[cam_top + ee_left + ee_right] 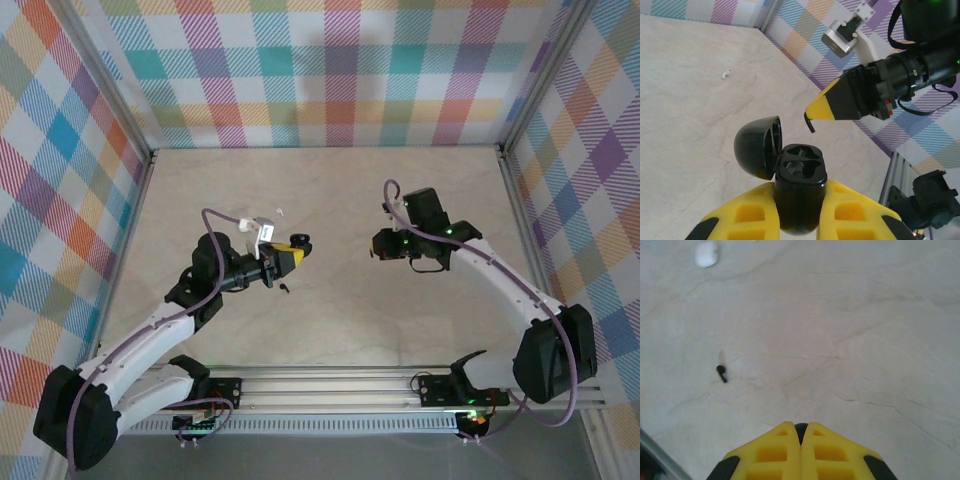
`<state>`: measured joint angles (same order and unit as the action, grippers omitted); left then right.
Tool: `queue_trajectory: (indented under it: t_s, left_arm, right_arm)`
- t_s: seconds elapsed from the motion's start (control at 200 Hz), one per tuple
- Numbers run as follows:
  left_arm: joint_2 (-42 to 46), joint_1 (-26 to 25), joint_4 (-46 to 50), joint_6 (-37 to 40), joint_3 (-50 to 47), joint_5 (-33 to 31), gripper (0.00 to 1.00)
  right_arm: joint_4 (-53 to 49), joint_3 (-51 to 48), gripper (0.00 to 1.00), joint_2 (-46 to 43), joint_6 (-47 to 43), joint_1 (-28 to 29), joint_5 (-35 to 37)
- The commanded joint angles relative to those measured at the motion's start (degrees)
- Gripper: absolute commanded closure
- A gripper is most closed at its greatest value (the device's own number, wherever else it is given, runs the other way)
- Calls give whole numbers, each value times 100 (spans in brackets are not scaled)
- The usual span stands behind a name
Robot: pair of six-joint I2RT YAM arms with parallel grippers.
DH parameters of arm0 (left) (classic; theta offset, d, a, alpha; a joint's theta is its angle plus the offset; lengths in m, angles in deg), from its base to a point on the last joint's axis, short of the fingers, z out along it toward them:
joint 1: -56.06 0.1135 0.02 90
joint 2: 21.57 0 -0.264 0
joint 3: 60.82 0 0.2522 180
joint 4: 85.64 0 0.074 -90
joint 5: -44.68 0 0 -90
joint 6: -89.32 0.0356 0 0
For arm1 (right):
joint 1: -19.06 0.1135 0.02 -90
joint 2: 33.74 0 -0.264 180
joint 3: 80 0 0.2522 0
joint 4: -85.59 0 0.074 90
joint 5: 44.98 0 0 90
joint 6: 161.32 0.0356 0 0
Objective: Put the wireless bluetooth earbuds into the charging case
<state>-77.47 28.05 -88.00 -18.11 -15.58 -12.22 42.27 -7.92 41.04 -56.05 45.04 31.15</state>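
The left arm (140,348) and right arm (500,277) share one build: white shell links between black joint housings, with a purple cable (204,228) looping along each. The left claw (800,200) has chunky yellow fingers (747,217) with square recesses and black outer corners (the right claw (801,432) matches). Behind the right claw's fingers sits a black motor body, and a silver camera block (839,41) rides a white bracket. Small green lights (447,231) dot the right arm.

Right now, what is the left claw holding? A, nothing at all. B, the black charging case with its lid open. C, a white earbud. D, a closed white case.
B: in the left wrist view the left claw is shut on the black charging case, whose lid stands swung open.
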Motion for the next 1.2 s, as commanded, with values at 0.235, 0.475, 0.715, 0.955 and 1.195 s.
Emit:
queue_trajectory:
  t_s: [0.235, 0.475, 0.715, 0.955, 1.195]
  left_arm:
    - [139, -38, -719, -305, 468, 598, 100]
    - [175, -55, -1048, -232, 597, 619, 100]
    - [298, -135, -1084, 551, 601, 623, 100]
    - [656, -240, -1333, 934, 367, 601, 100]
    - [856, -310, -1222, 908, 334, 518, 100]
  right_arm:
    - [653, 793, 100, -911, -718, 370, -932]
    - [1925, 647, 100, -1397, -6, 387, -1650]
    - [3184, 447, 100, -1271, 788, 520, -2084]
    - [3508, 396, 100, -1118, 698, 1075, -1944]
    - [3692, 452, 100, -899, 601, 1434, -1874]
